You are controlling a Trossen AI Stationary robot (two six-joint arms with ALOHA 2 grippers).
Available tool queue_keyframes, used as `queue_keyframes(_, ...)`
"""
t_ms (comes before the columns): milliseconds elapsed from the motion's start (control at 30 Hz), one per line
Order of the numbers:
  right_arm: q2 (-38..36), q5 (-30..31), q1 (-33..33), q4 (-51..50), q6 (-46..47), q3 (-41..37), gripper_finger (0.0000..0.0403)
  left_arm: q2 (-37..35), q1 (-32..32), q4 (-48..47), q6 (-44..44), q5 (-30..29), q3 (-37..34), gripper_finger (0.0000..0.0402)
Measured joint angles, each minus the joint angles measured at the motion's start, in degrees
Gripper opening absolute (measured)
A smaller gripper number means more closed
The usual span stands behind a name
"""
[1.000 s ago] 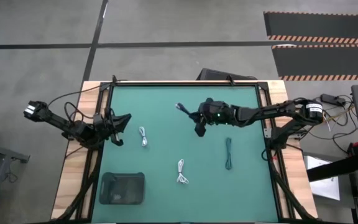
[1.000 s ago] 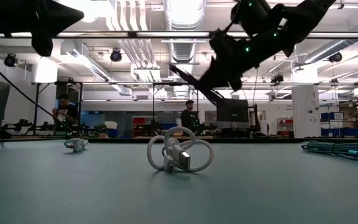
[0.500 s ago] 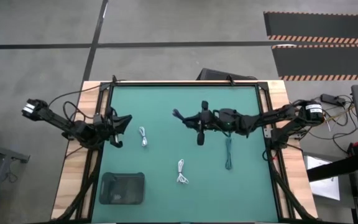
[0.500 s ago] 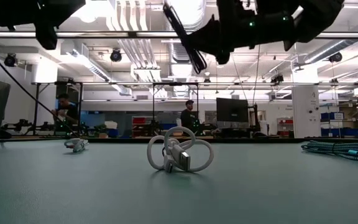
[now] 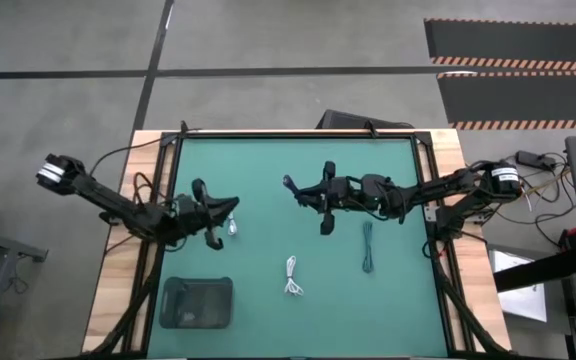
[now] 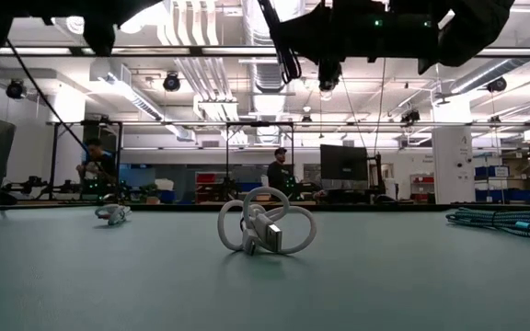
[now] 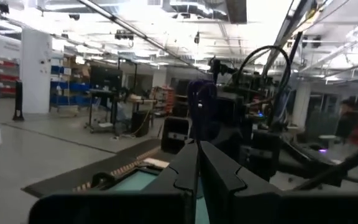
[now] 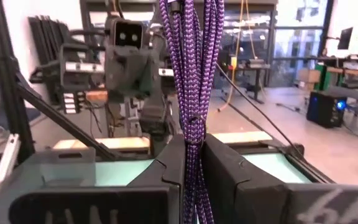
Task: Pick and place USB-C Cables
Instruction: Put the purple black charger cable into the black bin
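Table surface (image 5: 268, 160), green and framed by a wooden border, carries everything, with both dark arms reaching over it from opposite sides. Left of centre near the front edge sits a dark bin (image 5: 196, 302), and as far as the high view shows it holds nothing yet, so it seems the likely drop point. The right gripper (image 5: 320, 196) hangs above the middle of the table with its fingers pinching a braided cable bundle (image 8: 190, 81), which looks dark from overhead and purple in the right wrist view, and stands up straight between the jaws. The left gripper (image 5: 215, 214) is extended over the table's left part just beside a white coiled cable (image 5: 231, 226); its fingers (image 7: 194, 171) look pressed together with nothing between them. Another white coil (image 5: 292, 276) lies toward the front centre, and a dark straight bundle (image 5: 367, 246) lies well apart to the right. To do the carry well, I judge the right arm should hold the bundle up for the left gripper to take, and only release once the left has closed on it. The left arm would need to spread its fingers before taking the bundle.
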Motion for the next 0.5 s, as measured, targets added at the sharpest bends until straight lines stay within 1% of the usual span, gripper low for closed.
queue_keyframes(200,0.00,-4.02,0.56,2.55,-0.04,0.00,0.0029,8.57,0.53,2.59,4.20,-0.02,5.62,0.0000)
queue_keyframes(400,0.00,-4.21,2.31,4.31,-2.08,0.00,0.0029,14.77,1.86,3.88,4.77,-0.02,10.03,0.0000)
queue_keyframes(500,0.00,-4.29,3.30,4.66,-3.05,0.00,0.0029,17.12,2.44,3.95,4.70,1.56,11.42,0.0000)
